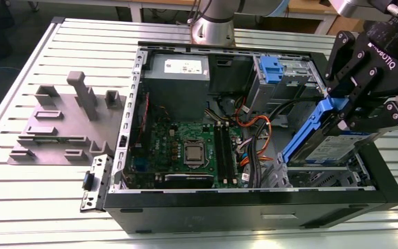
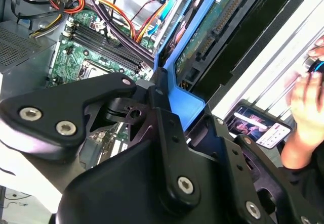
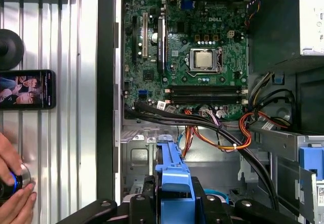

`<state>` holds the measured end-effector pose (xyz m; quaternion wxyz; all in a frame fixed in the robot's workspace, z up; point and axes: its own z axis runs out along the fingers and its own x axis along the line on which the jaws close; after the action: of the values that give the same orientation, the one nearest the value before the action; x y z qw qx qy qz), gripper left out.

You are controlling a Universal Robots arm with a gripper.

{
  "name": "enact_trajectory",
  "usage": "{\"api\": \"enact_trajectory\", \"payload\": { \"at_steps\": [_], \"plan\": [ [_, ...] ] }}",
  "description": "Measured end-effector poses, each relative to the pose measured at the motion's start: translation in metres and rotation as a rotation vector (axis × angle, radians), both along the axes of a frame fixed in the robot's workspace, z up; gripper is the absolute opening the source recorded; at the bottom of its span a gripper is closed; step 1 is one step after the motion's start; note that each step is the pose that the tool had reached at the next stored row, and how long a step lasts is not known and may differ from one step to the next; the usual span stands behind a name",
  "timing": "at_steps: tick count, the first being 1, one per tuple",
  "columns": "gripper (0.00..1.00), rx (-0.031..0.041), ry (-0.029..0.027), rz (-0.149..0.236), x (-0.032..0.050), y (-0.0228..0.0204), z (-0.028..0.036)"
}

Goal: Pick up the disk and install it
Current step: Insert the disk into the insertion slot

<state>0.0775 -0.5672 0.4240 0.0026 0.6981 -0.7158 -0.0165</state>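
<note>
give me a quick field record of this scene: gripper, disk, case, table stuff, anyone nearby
gripper: gripper shut on the disk's blue frame, above the case's corner at the exterior view's right
disk: disk held tilted, lower end over the drive bay, not seated
case: open computer case lying on its side, motherboard and orange cables exposed
table: slatted metal table with grey fixture block at the exterior view's left
nearby: phone on the table, a person's hand beside it
</note>
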Motion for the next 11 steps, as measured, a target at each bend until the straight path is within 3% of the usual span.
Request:
{"api": "enact_trajectory", "payload": {
  "at_steps": [11],
  "plan": [
    [0.36,0.0001,-0.0005,0.000,0.0000,0.0000,-0.0001]
  ]
}}
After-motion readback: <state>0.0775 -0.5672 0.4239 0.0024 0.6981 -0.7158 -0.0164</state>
